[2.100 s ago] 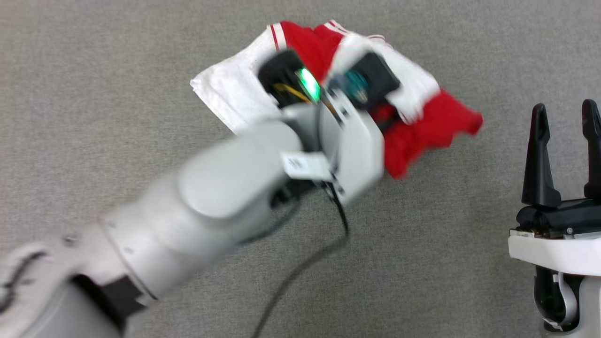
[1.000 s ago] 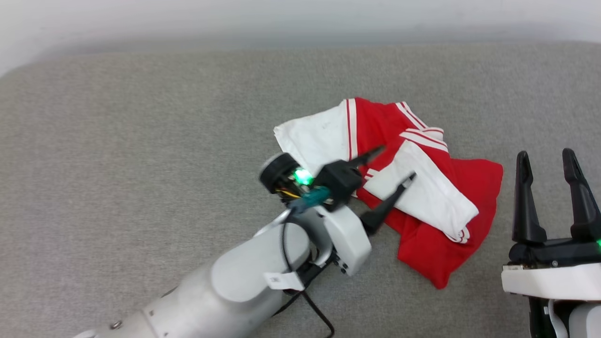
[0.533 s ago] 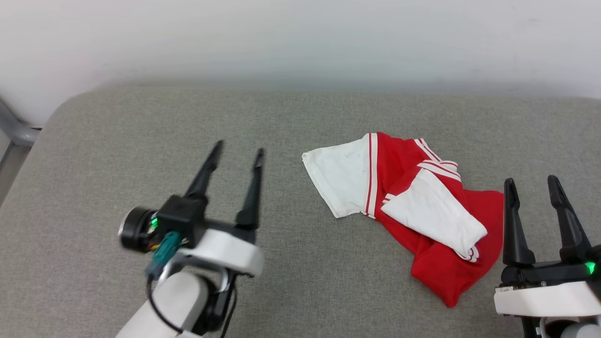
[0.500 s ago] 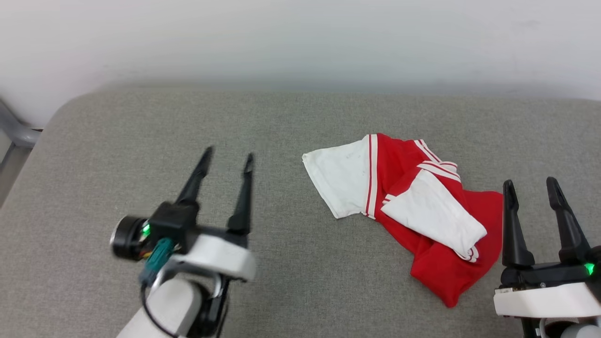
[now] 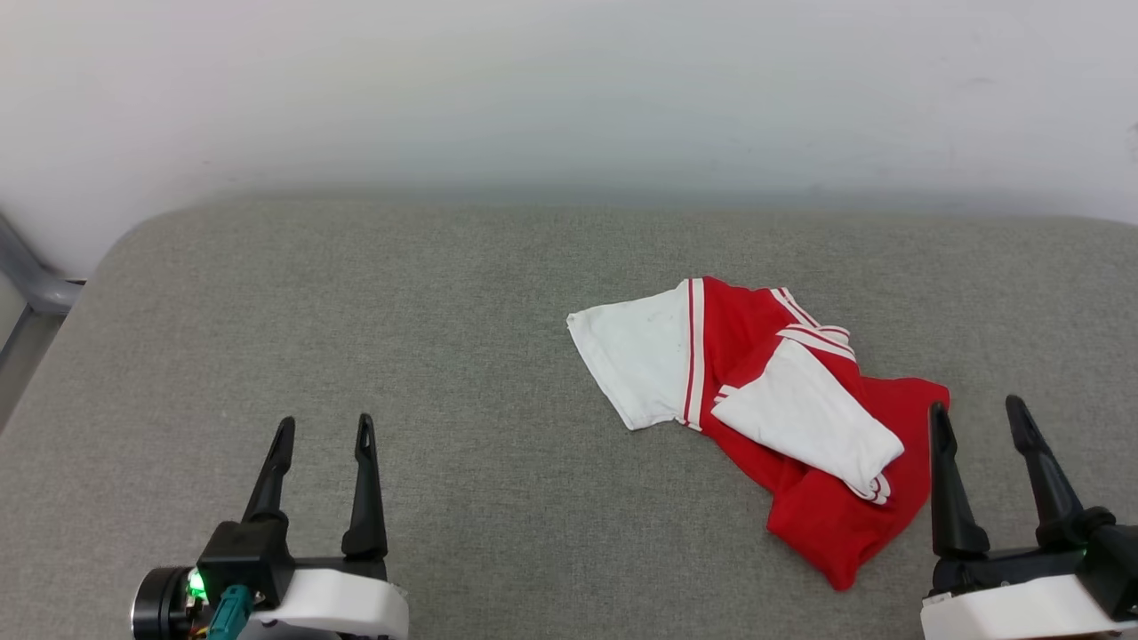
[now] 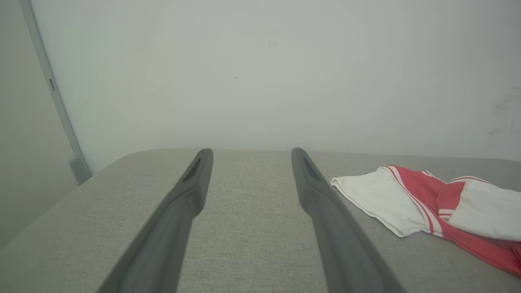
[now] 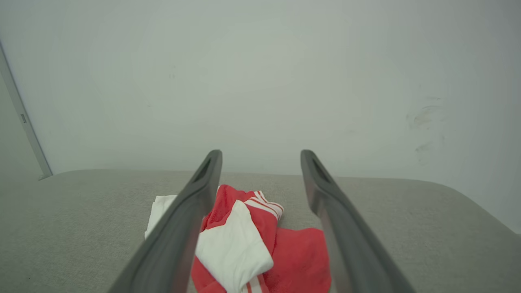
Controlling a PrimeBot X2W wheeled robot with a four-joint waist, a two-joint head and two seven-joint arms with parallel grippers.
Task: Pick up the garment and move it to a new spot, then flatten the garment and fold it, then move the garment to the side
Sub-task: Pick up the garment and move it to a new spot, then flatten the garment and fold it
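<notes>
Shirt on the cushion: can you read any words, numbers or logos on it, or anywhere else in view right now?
No readable text anywhere.
The shirt lies crumpled on the grey cushion; the sides facing the cameras show only red cloth, white sleeves and striped trim, with no lettering.
The wall has faint scuffs, not writing.

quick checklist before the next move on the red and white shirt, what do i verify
1. Left gripper open and empty: ok.
2. Right gripper open and empty: ok.
3. Red jersey T-shirt with white short sleeves lying loose on the grey fabric surface, gripped by neither gripper: ok.
4. Shirt flat enough to fold: not ok. It is crumpled, with one white sleeve lying across the red body.
5. Printed side facing up: cannot tell.
</notes>
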